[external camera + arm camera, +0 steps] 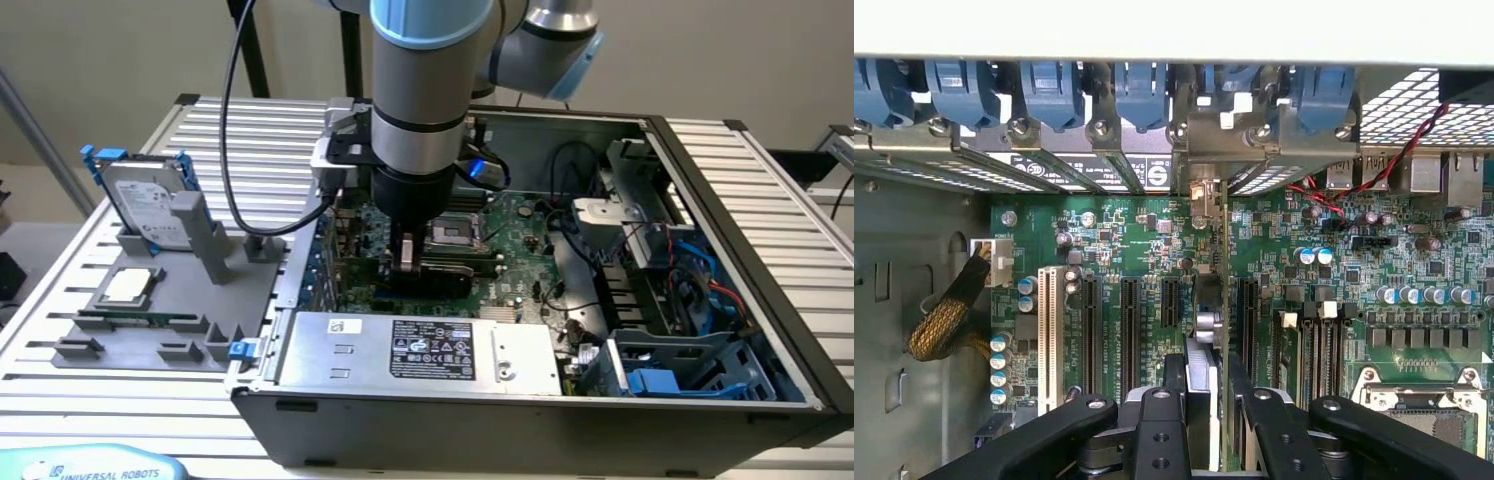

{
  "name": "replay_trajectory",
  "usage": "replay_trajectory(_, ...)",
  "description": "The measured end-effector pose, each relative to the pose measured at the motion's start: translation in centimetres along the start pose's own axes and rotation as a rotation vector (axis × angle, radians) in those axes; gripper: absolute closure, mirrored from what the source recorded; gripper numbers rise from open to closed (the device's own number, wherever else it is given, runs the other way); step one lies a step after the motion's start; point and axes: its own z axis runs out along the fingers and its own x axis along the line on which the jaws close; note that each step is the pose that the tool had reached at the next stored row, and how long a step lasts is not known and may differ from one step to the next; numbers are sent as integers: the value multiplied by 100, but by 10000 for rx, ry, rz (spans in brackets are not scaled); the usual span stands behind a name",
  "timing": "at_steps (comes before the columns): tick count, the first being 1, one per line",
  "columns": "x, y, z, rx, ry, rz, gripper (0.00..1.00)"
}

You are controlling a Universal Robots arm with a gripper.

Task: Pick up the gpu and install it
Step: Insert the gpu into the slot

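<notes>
My gripper reaches down into the open computer case, just above the green motherboard. In the wrist view the gpu stands edge-on as a thin dark line between the black fingers. It runs through my gripper to its silver bracket at the case's rear slot openings. The gripper is shut on the card's middle. The card stands upright over an expansion slot beside other black slots. Whether it sits fully in the slot is hidden.
On a grey holder at the exterior view's left stand a silver hard drive with blue rails and a square processor chip. The power supply, processor socket, cables and blue drive cage crowd the case.
</notes>
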Motion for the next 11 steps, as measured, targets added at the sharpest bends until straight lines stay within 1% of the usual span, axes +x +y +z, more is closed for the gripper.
replay_trajectory(8, 0, 8, 4, -6, -3, 3, 73)
replay_trajectory(9, -2, 9, 10, 1, -17, 6, 72)
replay_trajectory(10, -1, 10, 12, 5, -19, 6, 72)
replay_trajectory(11, -1, 8, 10, 5, -14, 5, 65)
